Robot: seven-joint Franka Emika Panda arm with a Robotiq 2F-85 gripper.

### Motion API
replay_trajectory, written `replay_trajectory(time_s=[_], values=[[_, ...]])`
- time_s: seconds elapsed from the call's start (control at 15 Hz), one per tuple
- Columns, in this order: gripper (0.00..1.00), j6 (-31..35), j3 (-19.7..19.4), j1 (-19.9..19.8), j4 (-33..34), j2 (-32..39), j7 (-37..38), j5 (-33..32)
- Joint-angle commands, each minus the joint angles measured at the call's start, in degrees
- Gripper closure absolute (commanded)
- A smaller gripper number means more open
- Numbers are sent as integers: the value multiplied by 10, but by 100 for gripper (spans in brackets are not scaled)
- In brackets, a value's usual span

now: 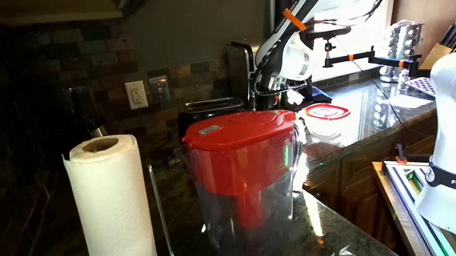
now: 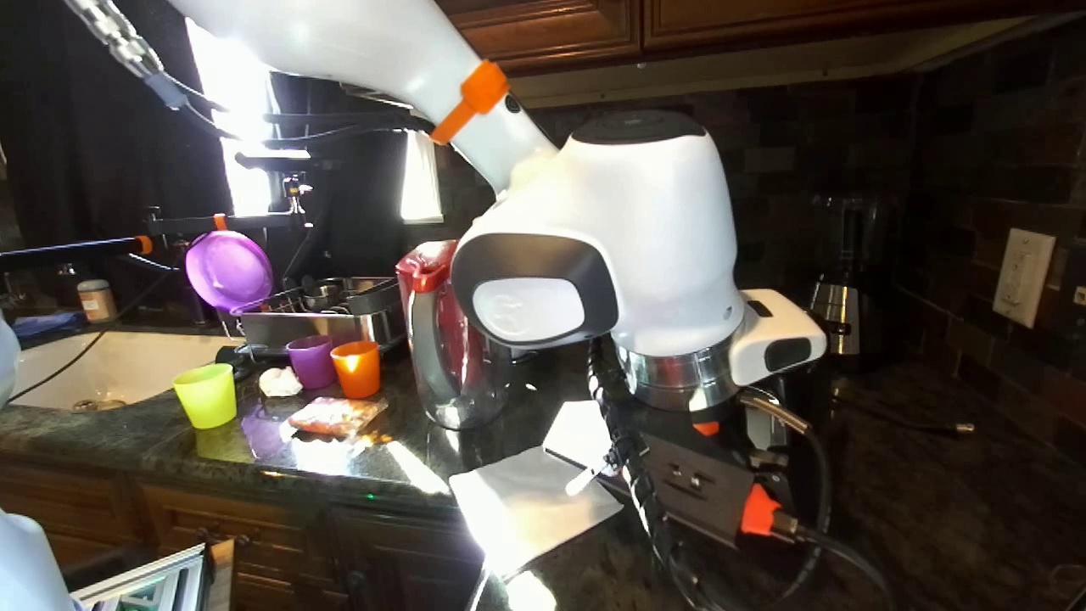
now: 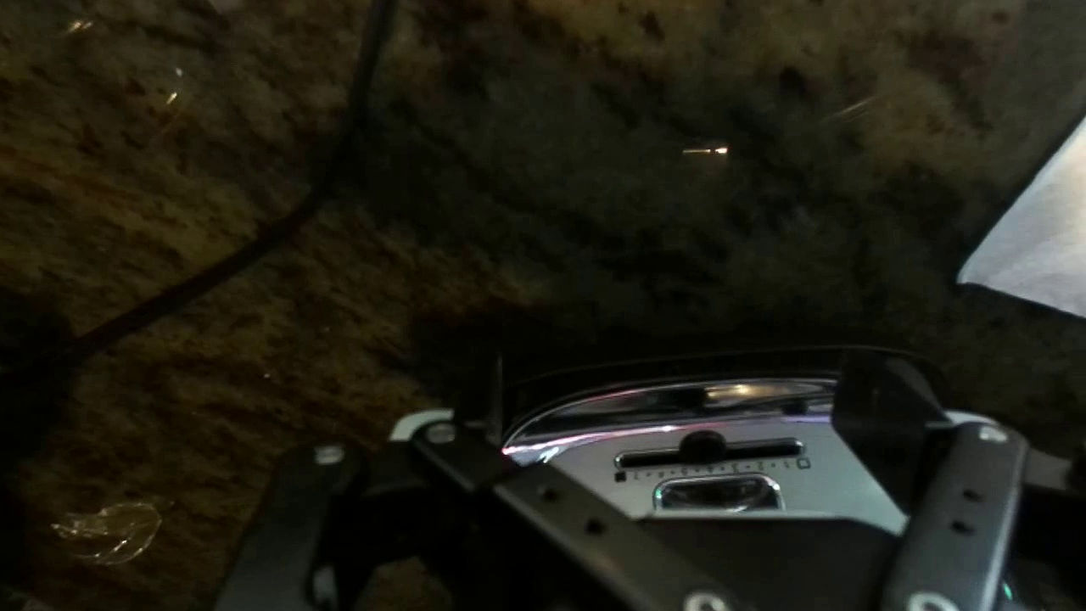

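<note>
The claw stands over one end of the toaster, and that end-on relation decides things: in the wrist view the control panel shows in the gap between the fingers, with the slider knob on the far side and the oval button on the near side. The fingers are spread, one to the left and one to the right of the panel, and nothing looks gripped; whether either touches the casing I cannot tell, since the edges there are dark. In an exterior view the toaster lies to the left of the arm's wrist, on the far side of the red-lidded pitcher. Its long axis runs left to right, so the control end is probably the right-hand one, toward the claw, which the pitcher and arm mostly hide there. The only arm is already close beside it. On the table, as the wrist view has it, a dark cord runs far and left of the toaster, and a pale sheet shows its corner far and right
</note>
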Motion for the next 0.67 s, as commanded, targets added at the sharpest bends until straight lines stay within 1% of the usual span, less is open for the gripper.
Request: replay_trajectory(time_s=[0.0, 0.33, 0.6], values=[[0, -15, -1, 1, -21, -27, 0, -7], [0, -9, -3, 1, -42, -49, 4, -14], [0, 3, -5, -2, -65, -71, 11, -33]])
